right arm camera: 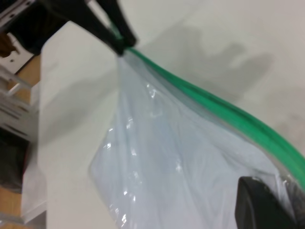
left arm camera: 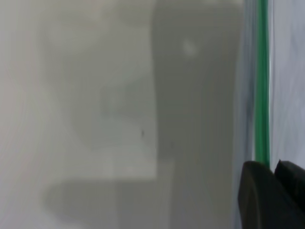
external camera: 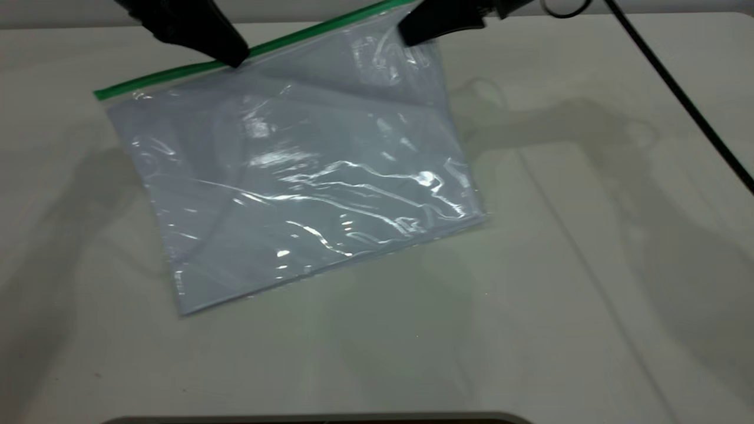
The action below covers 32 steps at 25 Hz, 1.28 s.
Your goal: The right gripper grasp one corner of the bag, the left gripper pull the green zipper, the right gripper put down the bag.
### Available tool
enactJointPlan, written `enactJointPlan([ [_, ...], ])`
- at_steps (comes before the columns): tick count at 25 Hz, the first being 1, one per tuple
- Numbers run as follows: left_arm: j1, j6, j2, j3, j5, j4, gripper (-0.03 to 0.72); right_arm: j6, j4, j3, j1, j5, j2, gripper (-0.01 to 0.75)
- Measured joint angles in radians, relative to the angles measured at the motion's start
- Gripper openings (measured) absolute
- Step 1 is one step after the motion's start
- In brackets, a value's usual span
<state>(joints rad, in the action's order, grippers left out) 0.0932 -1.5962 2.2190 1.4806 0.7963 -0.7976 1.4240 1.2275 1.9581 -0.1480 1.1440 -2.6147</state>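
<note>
Bag (external camera: 306, 188), clear pouch raised off the table (external camera: 589, 294) at one corner (external camera: 421, 50) pinched by the right gripper (external camera: 412, 35); green zipper (external camera: 177, 72) clamped midway by the left gripper (external camera: 235, 57), best pulled along the strip.

green zipper (external camera: 194, 69) slider hidden under left claw (external camera: 235, 58), arms cropped
</note>
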Motion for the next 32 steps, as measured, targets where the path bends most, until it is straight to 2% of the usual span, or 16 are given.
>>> enactJointPlan([
  [14,0.000,0.346,0.000,0.000,-0.004,0.295,0.053,-0.026,-0.065,0.000,0.049,-0.113,0.000,0.033],
  [23,0.000,0.410,0.000,0.001,-0.005,0.330,0.056,-0.033,-0.091,0.000,0.056,-0.139,0.000,0.053],
  [25,0.000,0.411,0.000,0.001,-0.006,0.329,0.064,-0.035,-0.091,0.000,0.056,-0.145,0.000,0.089],
  [28,0.000,0.420,0.000,0.001,0.002,0.335,0.105,-0.039,-0.112,0.000,0.060,-0.168,0.000,0.210],
  [32,-0.001,0.504,0.000,0.001,0.004,0.359,0.252,-0.110,-0.161,0.001,0.079,-0.195,0.006,0.456],
])
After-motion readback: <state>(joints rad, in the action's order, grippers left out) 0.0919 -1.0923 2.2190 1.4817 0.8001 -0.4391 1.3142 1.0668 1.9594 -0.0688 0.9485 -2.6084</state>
